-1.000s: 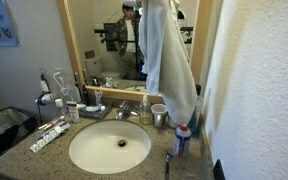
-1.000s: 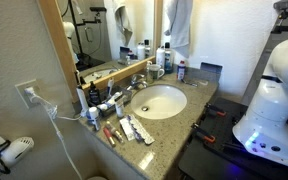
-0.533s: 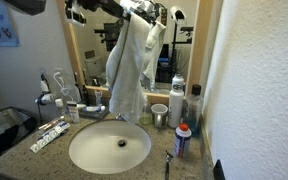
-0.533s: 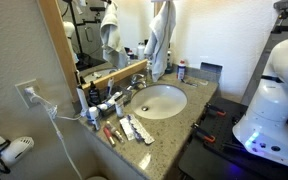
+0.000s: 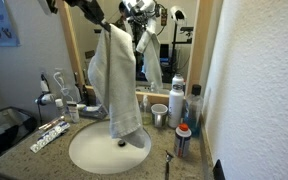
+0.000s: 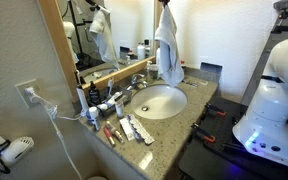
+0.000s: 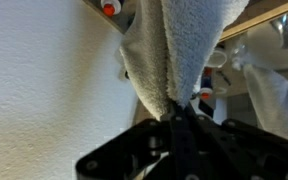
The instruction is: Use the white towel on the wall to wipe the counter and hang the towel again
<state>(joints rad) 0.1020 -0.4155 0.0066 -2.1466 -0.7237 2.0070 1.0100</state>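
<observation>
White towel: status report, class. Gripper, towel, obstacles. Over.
Gripper shut on the white towel, high up. Towel hangs bunched over the sink's back edge. Cup and bottles crowd the counter alongside.

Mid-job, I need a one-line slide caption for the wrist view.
Gripper clamped on a bunched fold of the white towel, with the textured white wall alongside.

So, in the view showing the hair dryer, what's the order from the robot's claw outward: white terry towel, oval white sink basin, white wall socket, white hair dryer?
1. White terry towel: clamped in the gripper, hanging down.
2. Oval white sink basin: below the towel.
3. White wall socket: well off to the side, higher than the dryer.
4. White hair dryer: bottom corner, farthest.
</observation>
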